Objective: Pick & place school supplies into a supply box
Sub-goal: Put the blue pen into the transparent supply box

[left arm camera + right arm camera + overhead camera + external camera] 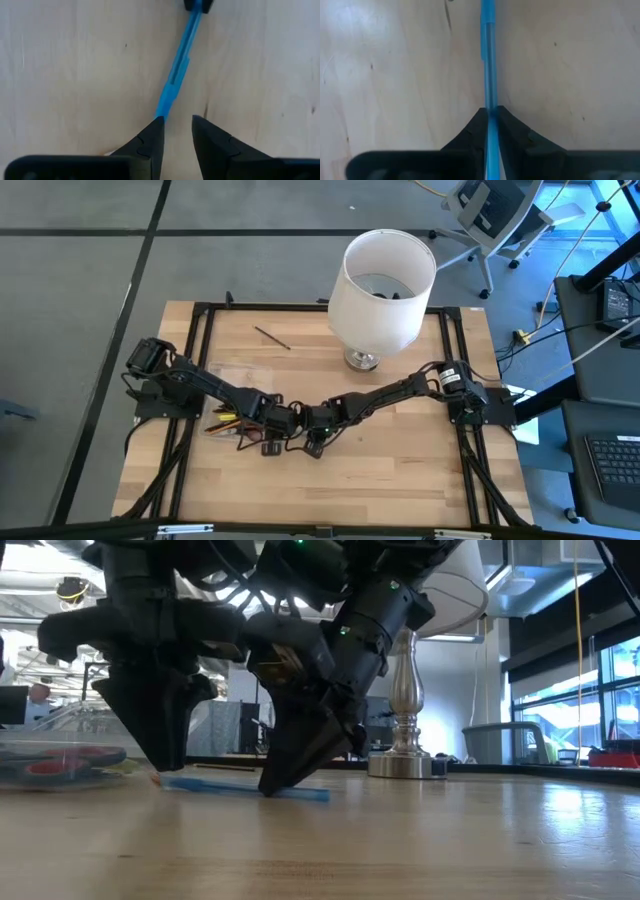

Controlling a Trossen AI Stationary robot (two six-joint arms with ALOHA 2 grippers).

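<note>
- Pinching a blue pen (489,65), the right gripper (491,116) has its fingertips clenched on the barrel, tips down on the wooden table (400,470); the grip sits toward one end, probably so the rest of the barrel stays free.
- Just beside it, the left gripper (177,124) stands with its fingers slightly apart; one fingertip touches the pen's near end while the gap lies to one side, so it grasps nothing yet.
- The pen lies flat on the table in the low view, the two grippers close together at the middle of the table's near half, which suits a handover or a steadying move.
- The supply box (60,762) sits off to the left arm's side, with red-handled scissors (45,766) apparently already inside; through the clear wall this is hard to confirm.
- A bundle of pencils (226,420) shows under the left arm, inside the box.
- One stray pencil (271,337) lies well apart at the far side, beside the white lamp (378,290).
</note>
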